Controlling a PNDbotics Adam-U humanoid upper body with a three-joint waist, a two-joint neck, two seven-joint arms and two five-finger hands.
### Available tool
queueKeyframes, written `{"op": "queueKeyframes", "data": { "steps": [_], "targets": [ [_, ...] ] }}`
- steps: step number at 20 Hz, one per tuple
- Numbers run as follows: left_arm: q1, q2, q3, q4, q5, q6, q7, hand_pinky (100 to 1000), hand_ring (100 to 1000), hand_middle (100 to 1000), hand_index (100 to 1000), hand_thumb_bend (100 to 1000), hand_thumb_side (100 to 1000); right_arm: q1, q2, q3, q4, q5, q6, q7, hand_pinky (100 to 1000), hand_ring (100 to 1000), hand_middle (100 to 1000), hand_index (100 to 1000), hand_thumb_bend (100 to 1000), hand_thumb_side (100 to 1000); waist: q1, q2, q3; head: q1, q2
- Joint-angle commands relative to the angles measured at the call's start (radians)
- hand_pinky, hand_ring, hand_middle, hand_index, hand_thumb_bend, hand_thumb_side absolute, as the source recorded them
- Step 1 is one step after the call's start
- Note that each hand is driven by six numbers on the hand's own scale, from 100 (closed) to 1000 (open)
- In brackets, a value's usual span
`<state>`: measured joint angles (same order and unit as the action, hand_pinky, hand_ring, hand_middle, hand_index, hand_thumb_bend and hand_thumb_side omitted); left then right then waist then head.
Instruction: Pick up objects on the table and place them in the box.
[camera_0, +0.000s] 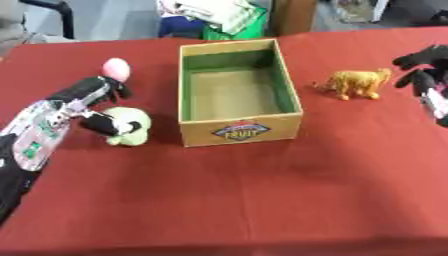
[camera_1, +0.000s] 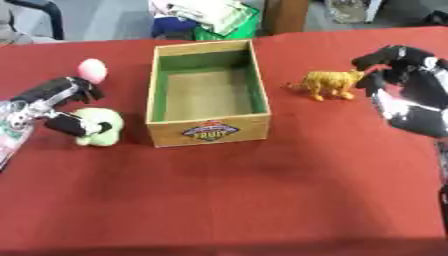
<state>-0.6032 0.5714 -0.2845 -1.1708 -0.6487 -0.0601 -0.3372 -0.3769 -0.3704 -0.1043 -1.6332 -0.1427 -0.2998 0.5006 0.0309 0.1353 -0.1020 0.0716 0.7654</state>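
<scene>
Three things left out: my left hand (camera_0: 98, 107) curls round the pale green toy (camera_0: 129, 126) (centre left); next, lift it into the box (camera_0: 238, 131).

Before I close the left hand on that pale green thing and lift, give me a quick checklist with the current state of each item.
1. Left hand at the pale green object: ok, a finger lies against its left side.
2. Fingers curled around it: cannot tell, the contact is blurred.
3. Box open and with room: ok, nothing shows inside.
4. Path to the box: ok, it stands just right of the object with bare cloth between.
5. Pink object out of the way: not ok, it sits right by the left hand's upper side.
6. Right hand clear: ok, beside the toy lion, far side of the box.
</scene>
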Motion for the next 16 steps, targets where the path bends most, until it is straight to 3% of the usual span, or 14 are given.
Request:
{"op": "queueKeyframes", "data": {
  "steps": [1,4,7,16],
  "targets": [
    [-0.009,0.017,-0.003,0.026,-0.022,-0.018,-0.058,618,473,456,659,419,303,-0.011,-0.011,-0.003,-0.011,-0.007,-0.004,0.002,574,776,598,686,100,210,-0.004,-0.010,0.000,0.004,0.005],
    [-0.009,0.022,0.014,0.011,-0.023,0.002,-0.037,547,329,248,531,361,279,-0.010,-0.012,-0.004,-0.011,-0.006,-0.003,0.002,574,776,598,686,100,211,-0.002,-0.010,0.003,0.002,0.005],
    [-0.009,0.026,0.023,-0.016,-0.010,0.029,0.011,527,279,165,484,338,270,-0.010,-0.011,-0.004,-0.011,-0.005,-0.002,0.002,574,776,598,686,100,211,-0.002,-0.011,0.006,0.000,0.005],
    [-0.091,0.059,0.057,-0.178,0.101,0.084,0.107,517,268,137,498,292,243,-0.012,-0.009,0.003,-0.010,-0.008,-0.003,0.006,574,775,598,686,100,213,-0.003,-0.019,-0.007,0.011,0.005]
  ]
}}
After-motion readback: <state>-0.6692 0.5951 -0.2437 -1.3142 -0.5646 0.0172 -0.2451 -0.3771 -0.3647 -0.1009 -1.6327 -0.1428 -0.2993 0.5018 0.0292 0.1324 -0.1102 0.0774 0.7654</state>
